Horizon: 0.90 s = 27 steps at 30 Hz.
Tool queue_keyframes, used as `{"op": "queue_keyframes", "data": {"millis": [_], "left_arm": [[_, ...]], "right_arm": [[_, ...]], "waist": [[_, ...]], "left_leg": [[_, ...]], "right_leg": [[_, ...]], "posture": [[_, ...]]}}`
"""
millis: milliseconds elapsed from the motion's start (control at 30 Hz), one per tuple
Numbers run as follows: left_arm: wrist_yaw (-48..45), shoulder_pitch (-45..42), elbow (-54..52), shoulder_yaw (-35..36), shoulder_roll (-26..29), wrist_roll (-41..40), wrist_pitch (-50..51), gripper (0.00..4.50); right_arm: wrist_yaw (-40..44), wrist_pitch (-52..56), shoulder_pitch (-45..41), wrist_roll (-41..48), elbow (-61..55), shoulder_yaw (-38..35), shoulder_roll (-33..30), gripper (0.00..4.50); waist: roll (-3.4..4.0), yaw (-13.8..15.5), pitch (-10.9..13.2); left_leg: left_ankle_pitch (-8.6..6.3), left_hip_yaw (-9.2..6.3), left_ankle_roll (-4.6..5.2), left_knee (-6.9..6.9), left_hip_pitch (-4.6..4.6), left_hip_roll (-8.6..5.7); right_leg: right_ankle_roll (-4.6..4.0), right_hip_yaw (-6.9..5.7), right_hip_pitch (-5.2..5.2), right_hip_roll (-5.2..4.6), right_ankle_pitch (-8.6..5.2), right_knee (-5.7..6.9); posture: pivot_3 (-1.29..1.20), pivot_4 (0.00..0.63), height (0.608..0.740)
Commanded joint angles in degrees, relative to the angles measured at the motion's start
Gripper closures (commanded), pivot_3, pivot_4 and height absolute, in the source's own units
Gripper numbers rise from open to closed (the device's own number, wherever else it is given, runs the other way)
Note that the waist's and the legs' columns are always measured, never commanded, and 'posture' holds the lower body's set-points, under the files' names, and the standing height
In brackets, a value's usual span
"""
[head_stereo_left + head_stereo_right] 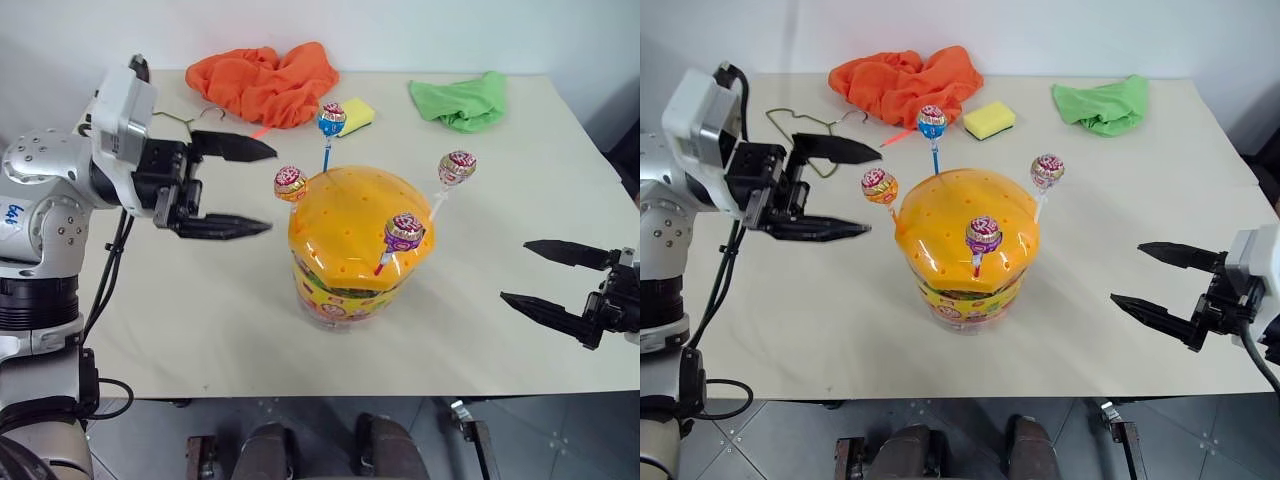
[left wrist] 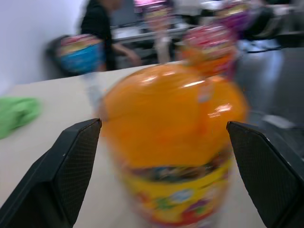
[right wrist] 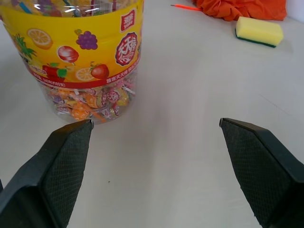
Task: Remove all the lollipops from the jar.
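Observation:
The jar (image 1: 350, 250), a clear tub with a colourful label and an orange domed lid, stands mid-table. Several lollipops stick up from its lid: a pink one at the left (image 1: 290, 183), a blue one at the back (image 1: 331, 119), a pink one at the right (image 1: 456, 167) and one at the front (image 1: 404, 232). My left gripper (image 1: 258, 188) hangs open and level just left of the lid, close to the left lollipop without touching it. My right gripper (image 1: 520, 272) is open low over the table, well right of the jar (image 3: 80, 52).
An orange cloth (image 1: 262, 82) and a yellow sponge (image 1: 352, 114) lie behind the jar. A green cloth (image 1: 462, 101) lies at the back right. An orange-red stick (image 1: 902, 131) rests by the orange cloth. A thin wire loop (image 1: 800, 120) lies at the back left.

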Motion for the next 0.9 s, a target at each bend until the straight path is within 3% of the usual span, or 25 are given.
{"op": "queue_keyframes", "data": {"millis": [33, 267, 400, 767, 900], "left_arm": [[-3.06, -0.55, -3.67, 0.08, 1.53, -2.65, 1.66, 0.00], [-2.06, -2.37, -1.97, -0.81, -4.35, -2.69, 0.10, 0.00], [-4.19, -2.64, 0.49, -2.44, -6.84, -0.57, -2.69, 0.92], [-3.85, -4.69, 3.64, -1.58, -8.14, 0.26, -5.77, 4.47], [-0.24, -7.31, 4.07, -0.14, -8.74, -0.12, -5.36, 4.49]], "right_arm": [[-0.55, -0.64, 1.88, 1.24, -2.35, -3.49, 1.13, 0.04], [-1.92, -0.81, 3.27, 1.62, -3.93, -4.16, 2.07, 0.04], [-2.86, -0.35, 4.03, 2.63, -5.39, -5.50, 2.38, 0.00], [-5.39, -0.58, 5.51, 3.71, -7.48, -5.56, 3.27, 0.00], [-5.20, -0.98, 3.78, 3.26, -6.14, -3.92, 2.61, 0.00]], "waist": [[0.00, 0.00, 0.00], [0.00, 0.16, 0.00], [0.00, 0.08, 0.00], [0.00, 0.09, 0.00], [0.00, 0.11, 0.00]], "left_leg": [[0.00, -0.01, 0.00, 0.00, 0.00, 0.00], [-0.01, -0.15, 0.01, 0.20, 0.01, 0.00], [-0.01, -0.21, 0.02, 0.24, 0.01, -0.01], [-0.02, -0.39, 0.03, 0.31, 0.04, -0.01], [-0.02, -0.46, 0.03, 0.31, 0.04, -0.01]], "right_leg": [[0.00, 0.00, 0.00, 0.00, 0.00, 0.00], [0.01, -0.04, 0.18, 0.00, 0.00, 0.00], [0.01, -0.09, 0.22, 0.00, 0.00, 0.00], [0.01, -0.22, 0.41, 0.01, 0.00, -0.11], [0.01, -0.28, 0.46, 0.01, 0.00, -0.12]], "posture": [[0.00, 0.150, 0.740], [0.00, 0.150, 0.740], [0.00, 0.150, 0.740], [0.00, 0.150, 0.740], [0.00, 0.150, 0.740]]}}
